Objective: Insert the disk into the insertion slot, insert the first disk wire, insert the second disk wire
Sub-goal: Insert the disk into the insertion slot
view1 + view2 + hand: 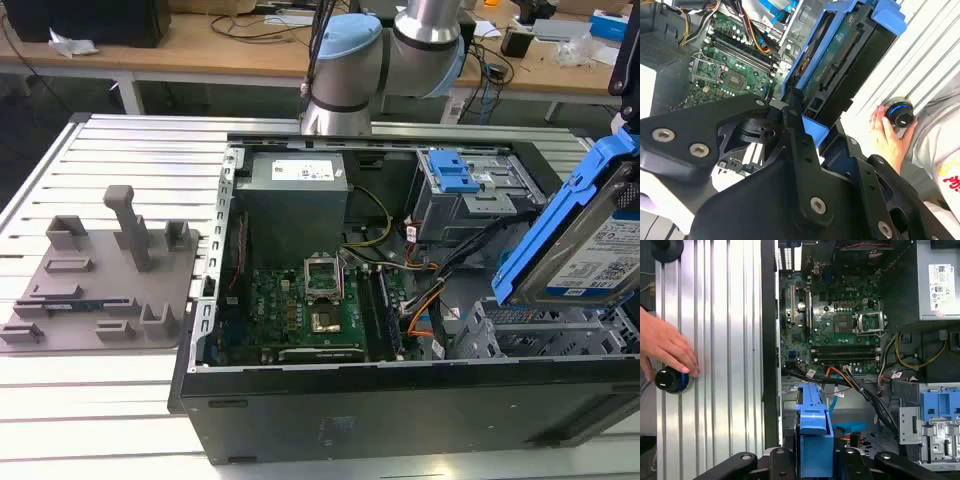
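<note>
Ribbed aluminium bench (120, 150) carried the open computer case (400, 400); the disk (585, 255) hung tilted just above the insertion slot (540, 335) at the exterior view's right, pinched at one end between the fingers (794, 132). It looked stiff, fairly heavy and shock-sensitive, safest held by its blue caddy (812, 440) rather than the exposed board.

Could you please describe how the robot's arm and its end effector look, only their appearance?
The arm is a silver metal tube with rounded grey joints bearing light blue caps; dark cables hang beside it. The end effector is matte black: flat angular link plates on pivots, with silver screw heads, ending in slim black fingers.
</note>
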You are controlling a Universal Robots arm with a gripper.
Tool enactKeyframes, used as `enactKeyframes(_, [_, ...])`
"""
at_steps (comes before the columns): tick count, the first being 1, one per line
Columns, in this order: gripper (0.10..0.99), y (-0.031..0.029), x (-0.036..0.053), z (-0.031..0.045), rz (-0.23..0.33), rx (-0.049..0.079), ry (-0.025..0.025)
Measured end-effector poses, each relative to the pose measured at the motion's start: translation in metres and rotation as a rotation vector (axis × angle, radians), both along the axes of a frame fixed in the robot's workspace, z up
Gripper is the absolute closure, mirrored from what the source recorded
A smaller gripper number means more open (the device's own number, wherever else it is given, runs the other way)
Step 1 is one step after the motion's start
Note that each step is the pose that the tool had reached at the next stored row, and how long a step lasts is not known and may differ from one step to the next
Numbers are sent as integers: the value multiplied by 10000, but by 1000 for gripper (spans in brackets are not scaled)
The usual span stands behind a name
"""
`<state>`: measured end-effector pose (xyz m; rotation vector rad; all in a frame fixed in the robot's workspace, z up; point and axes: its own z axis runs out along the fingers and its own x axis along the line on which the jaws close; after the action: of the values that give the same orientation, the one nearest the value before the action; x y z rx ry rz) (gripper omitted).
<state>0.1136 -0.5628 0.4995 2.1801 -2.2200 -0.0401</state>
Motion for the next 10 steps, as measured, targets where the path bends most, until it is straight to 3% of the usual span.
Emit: enactKeyframes(10, [722, 0, 0, 0, 0, 0, 0])
